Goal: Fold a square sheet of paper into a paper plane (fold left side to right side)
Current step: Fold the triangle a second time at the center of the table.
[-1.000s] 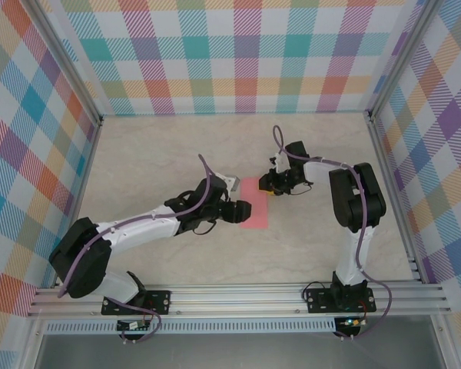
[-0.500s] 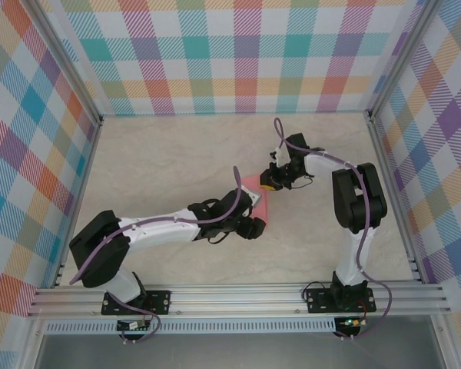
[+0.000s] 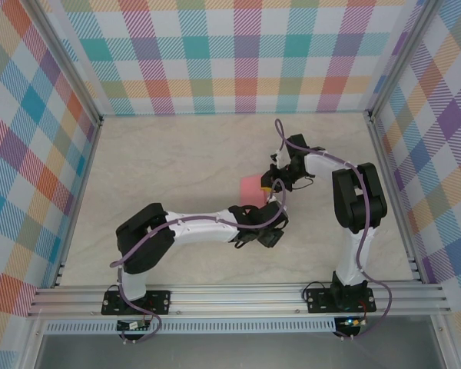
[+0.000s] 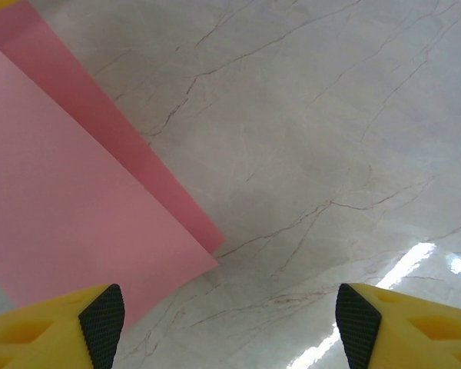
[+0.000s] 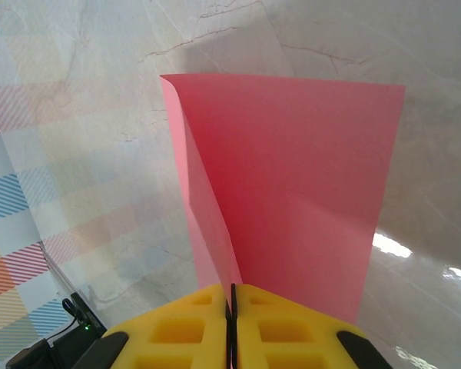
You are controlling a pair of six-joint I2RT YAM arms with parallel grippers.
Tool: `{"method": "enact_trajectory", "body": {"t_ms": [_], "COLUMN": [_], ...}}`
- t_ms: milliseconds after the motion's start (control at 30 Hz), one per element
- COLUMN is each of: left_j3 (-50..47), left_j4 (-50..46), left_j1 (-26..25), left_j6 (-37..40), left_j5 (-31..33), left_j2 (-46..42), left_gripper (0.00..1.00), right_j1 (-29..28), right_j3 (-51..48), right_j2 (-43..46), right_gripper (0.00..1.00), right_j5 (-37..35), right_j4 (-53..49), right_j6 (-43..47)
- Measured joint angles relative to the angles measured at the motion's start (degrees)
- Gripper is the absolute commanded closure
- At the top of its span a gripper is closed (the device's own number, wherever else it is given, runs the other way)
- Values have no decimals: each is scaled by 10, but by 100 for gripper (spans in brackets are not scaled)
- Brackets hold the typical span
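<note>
The square sheet of paper (image 5: pixel 292 192) is salmon pink and folded into two layers. My right gripper (image 5: pixel 232 307) is shut on its near edge, and the layers part slightly just ahead of the jaws. From above, the far part of the sheet (image 3: pixel 250 187) shows beside the right gripper (image 3: pixel 269 187); my left forearm covers the rest. My left gripper (image 4: pixel 230 327) is open over bare marble, with one corner of the two-layer sheet (image 4: pixel 77 215) just ahead of its jaws. In the overhead view the left gripper (image 3: pixel 267 231) hangs in front of the sheet.
The marble table (image 3: pixel 177 169) has plaid walls on three sides and aluminium posts (image 3: pixel 373 131) at the corners. My left arm (image 3: pixel 200 224) stretches low across the middle, from its base toward the right arm (image 3: pixel 353 200).
My left arm has swung right and nearer, crossing over the sheet and covering its near part. My right gripper has closed tighter on the paper's edge, staying in place.
</note>
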State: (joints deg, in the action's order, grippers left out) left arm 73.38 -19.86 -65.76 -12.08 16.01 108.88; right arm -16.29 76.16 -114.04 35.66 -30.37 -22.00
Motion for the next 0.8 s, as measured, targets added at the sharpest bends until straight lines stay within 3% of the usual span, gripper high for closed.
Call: {"method": "enact_trajectory", "body": {"t_ms": [267, 533, 633, 800], "left_j3": [23, 41, 46, 47], "left_j4": [-31, -41, -41, -40], "left_j1": [0, 0, -1, -2], "left_j6": [-1, -1, 0, 5], "left_j5": [52, 90, 107, 130], "left_j2": [26, 51, 59, 62], "left_gripper": [24, 32, 40, 65], "right_j1": [-1, 0, -1, 0], "right_j3": [24, 26, 26, 26], "right_j2": [0, 0, 0, 0], "right_gripper": [90, 90, 90, 90], "right_j5": [0, 0, 1, 2], "right_j4": [-18, -23, -23, -24], "right_j6": [-1, -1, -1, -1]}}
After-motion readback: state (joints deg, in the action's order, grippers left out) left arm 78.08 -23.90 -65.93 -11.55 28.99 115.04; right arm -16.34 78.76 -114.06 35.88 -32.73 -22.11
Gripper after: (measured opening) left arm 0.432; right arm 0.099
